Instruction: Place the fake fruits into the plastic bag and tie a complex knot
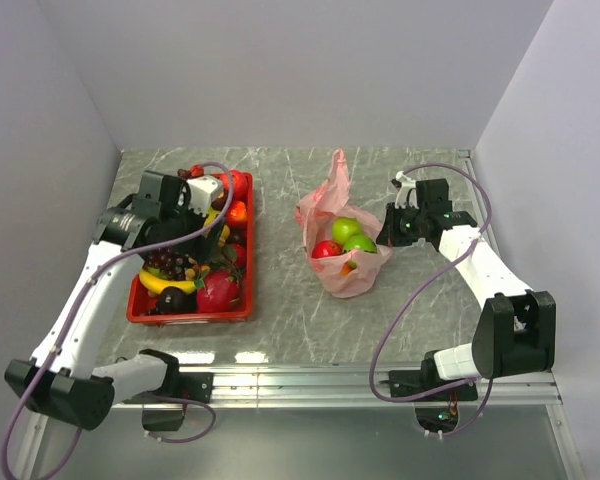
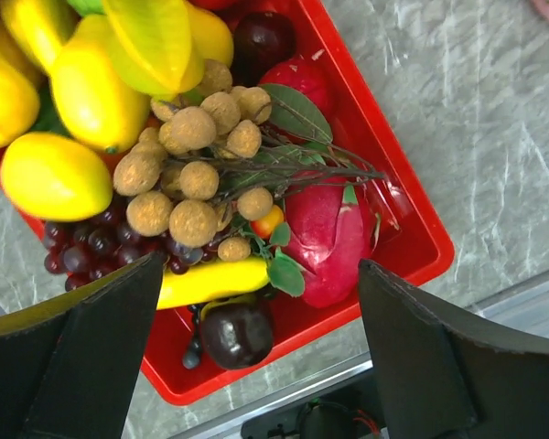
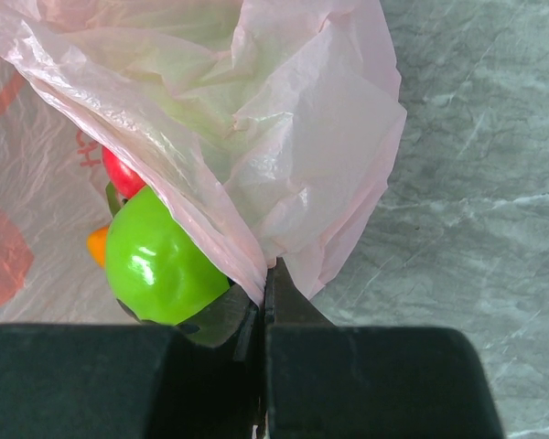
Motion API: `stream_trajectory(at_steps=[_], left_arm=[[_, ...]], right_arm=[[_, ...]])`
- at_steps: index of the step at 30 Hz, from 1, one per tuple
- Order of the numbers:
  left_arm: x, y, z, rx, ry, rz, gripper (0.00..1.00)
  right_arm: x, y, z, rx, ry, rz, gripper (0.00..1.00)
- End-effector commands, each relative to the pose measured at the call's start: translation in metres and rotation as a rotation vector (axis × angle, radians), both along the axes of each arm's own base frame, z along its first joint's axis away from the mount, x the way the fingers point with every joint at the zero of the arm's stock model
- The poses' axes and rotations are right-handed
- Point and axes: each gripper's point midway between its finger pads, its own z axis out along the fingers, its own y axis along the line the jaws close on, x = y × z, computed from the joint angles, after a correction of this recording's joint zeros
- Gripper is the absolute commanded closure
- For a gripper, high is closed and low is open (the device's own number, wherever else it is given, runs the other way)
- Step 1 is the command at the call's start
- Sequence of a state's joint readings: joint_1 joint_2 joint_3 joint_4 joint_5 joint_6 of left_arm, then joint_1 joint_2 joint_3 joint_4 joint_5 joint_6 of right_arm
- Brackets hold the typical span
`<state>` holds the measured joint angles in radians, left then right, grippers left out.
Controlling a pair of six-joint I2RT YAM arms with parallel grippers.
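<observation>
Bag film in right tool

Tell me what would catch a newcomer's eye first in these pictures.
The red tray on the left stands out, heaped with bright fake fruits under the open left gripper. Mid-table sits the pink plastic bag, with green apples showing inside and its edge pinched by the shut right gripper.

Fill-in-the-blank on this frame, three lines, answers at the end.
1. The left hand stands ____ above the red tray.
2. The right hand is ____ on the plastic bag.
3. The apple beside the right hand is ____.
Answers: open; shut; green.
</observation>
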<state>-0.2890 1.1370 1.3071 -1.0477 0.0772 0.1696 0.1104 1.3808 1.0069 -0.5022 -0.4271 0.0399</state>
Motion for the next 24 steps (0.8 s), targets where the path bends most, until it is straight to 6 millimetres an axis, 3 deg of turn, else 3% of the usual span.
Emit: stream_trajectory(at_steps=[1,2,5,11,16,24], left_arm=[[0.012,-0.009,0.01,-0.006,-0.021,-0.062,0.08],[0.001,-0.027,0.004,-0.056,0.04,-0.192,0.13],[-0.009,-0.039,-0.001,0.087,0.015,-0.569,0.14],[-0.008,-0.04,-0.038,0.32,0.055,-1.018,0.15],[0.014,-0.037,-0.066,0.429,0.031,-1.153,0.17],[0.028,-0.039,-0.101,0.503,-0.005,-1.309,0.2]], right_arm=[[0.007,-0.003,0.009,-0.001,-0.029,-0.013,1.0],[0.008,-0.003,0.009,-0.002,-0.03,-0.012,1.0],[0.011,-0.004,0.01,-0.009,-0.032,-0.013,1.0],[0.012,-0.002,0.01,0.005,-0.022,-0.026,1.0],[0.009,-0.004,0.009,0.003,-0.029,-0.04,1.0],[0.005,-0.004,0.009,0.014,-0.025,-0.058,1.0]])
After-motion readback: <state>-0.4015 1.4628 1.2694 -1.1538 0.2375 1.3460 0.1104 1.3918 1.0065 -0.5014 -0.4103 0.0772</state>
